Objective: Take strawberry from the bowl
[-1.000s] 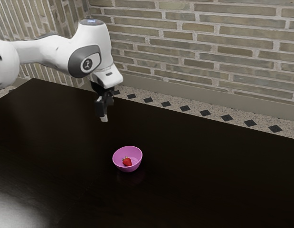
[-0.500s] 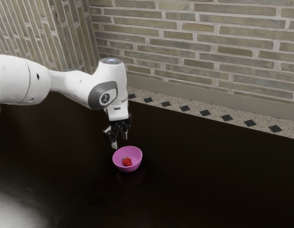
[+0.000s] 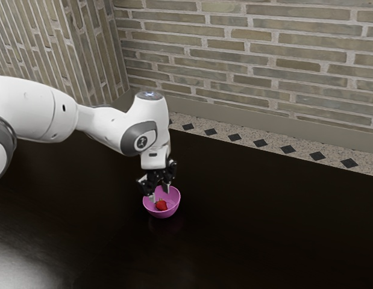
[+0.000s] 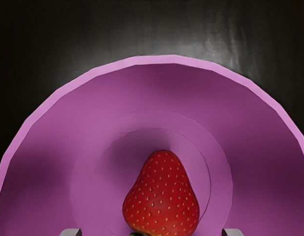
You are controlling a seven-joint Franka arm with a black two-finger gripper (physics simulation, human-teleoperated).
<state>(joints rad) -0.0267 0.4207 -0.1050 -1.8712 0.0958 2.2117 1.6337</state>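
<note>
The gripper [image 3: 160, 192] is released, its fingers spread over the strawberry [image 4: 161, 199], which lies on the floor of the bowl [image 4: 164, 60], below the gripper. The descent is best made straight down, with both fingertips held clear of the bowl's wall. The strawberry's broad part should be squeezed gently, then lifted without the bowl being dragged across the bench [image 3: 264, 229].

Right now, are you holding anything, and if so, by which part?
Nothing is held: my open gripper is above the strawberry in the pink bowl.
</note>
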